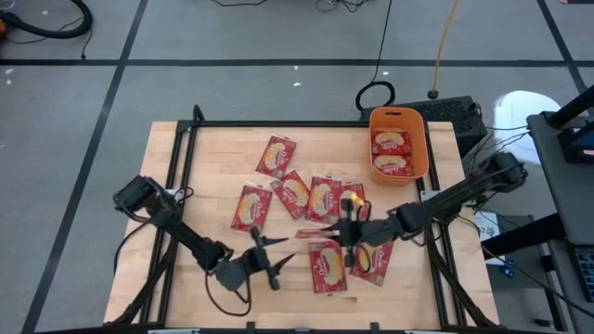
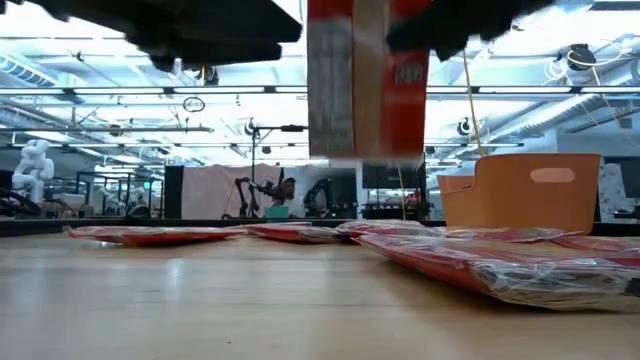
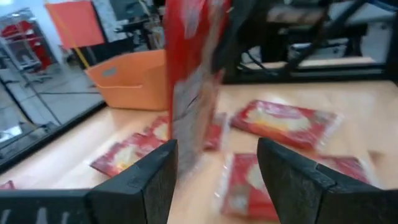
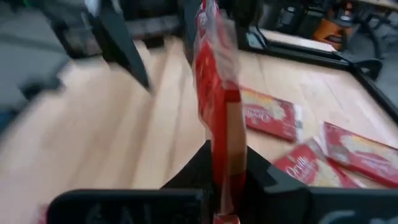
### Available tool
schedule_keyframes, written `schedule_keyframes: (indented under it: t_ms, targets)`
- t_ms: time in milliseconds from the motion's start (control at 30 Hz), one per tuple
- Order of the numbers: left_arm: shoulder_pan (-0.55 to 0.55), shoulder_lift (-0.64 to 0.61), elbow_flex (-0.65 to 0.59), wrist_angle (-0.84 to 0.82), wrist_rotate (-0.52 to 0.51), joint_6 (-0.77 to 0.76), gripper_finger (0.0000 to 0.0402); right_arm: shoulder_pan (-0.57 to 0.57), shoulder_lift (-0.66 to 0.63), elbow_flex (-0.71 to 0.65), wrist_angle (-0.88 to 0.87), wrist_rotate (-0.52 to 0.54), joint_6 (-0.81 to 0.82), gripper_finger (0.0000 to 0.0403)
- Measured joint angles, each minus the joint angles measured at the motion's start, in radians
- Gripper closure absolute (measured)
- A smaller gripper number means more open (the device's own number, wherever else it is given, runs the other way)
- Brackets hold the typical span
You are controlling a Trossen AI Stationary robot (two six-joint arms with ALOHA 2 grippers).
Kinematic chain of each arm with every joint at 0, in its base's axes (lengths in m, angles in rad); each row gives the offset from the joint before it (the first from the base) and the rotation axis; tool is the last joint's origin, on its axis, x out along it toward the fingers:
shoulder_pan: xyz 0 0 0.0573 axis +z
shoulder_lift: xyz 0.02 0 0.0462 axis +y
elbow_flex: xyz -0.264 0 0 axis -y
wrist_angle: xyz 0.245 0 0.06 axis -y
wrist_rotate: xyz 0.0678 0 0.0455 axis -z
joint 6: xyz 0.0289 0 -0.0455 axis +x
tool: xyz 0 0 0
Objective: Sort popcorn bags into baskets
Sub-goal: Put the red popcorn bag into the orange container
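The right gripper (image 1: 348, 232), at centre-lower frame in the high view, is clamped on a popcorn bag (image 4: 217, 112) held upright above the loose popcorn bags (image 1: 292, 192) on the table (image 1: 213, 158). The left gripper (image 1: 269, 260) hovers lower left, fingers apart. Upper right, the orange basket (image 1: 415, 121) holds two bags (image 1: 392, 153).

Grey hard floor (image 1: 232, 37), wooden table (image 1: 213, 158), bright ceiling lights (image 2: 150, 75).

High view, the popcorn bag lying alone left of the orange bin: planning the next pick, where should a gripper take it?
Probably pinch the popcorn bag at its short end away from the pile, coming straight down: it lies flat, with bare table around that end.
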Motion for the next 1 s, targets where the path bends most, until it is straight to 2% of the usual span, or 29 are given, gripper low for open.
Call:
schedule_keyframes:
  t_ms: [67, 200, 400, 467, 633, 733, 833, 1000]
  targets:
    - [0.028, 0.000, 0.000, 0.024, 0.024, 0.009, 0.0176, 0.007, -0.027, 0.001, 0.000, -0.033, 0.024, 0.0382]
    - [0.085, 0.000, 0.000, 0.062, 0.178, 0.022, 0.0176, 0.026, -0.042, 0.001, 0.017, -0.034, 0.016, 0.0381]
    - [0.143, 0.000, 0.000, 0.072, 0.232, -0.012, 0.0188, 0.032, -0.035, 0.001, 0.080, -0.033, -0.016, 0.0381]
    - [0.141, 0.000, 0.000, 0.075, 0.237, 0.011, 0.0216, 0.032, -0.035, 0.001, 0.081, -0.033, -0.017, 0.0381]
    - [0.128, 0.000, 0.000, 0.079, 0.240, 0.068, 0.0324, 0.032, -0.035, -0.001, 0.088, -0.032, -0.067, 0.0380]
    - [0.121, 0.000, 0.000, 0.101, 0.277, 0.069, 0.0381, 0.032, -0.035, -0.033, 0.180, -0.036, -0.081, 0.0376]
    - [0.113, 0.000, 0.000, 0.168, 0.300, 0.091, 0.0383, 0.033, -0.035, -0.085, 0.323, -0.031, -0.127, 0.0347]
    - [0.094, 0.000, 0.000, 0.277, 0.272, 0.166, 0.0369, 0.032, -0.035, -0.189, 0.608, -0.029, -0.180, 0.0276]
